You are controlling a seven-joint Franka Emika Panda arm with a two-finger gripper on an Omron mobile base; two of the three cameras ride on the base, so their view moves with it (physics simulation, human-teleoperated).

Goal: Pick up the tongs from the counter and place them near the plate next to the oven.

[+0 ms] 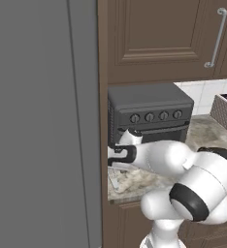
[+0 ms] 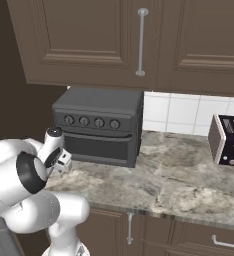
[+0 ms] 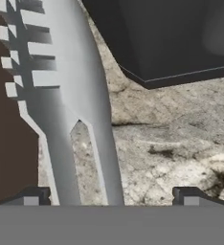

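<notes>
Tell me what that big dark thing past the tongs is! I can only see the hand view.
Observer: It's a dark grey box with four knobs across its front, sitting on the counter.
Operator: Is anything else on the counter?
Observer: Yes, a toaster stands well off to the box's right, by the tiled wall.
Operator: What's up above?
Observer: Brown wall cabinets with a long silver handle.
</notes>
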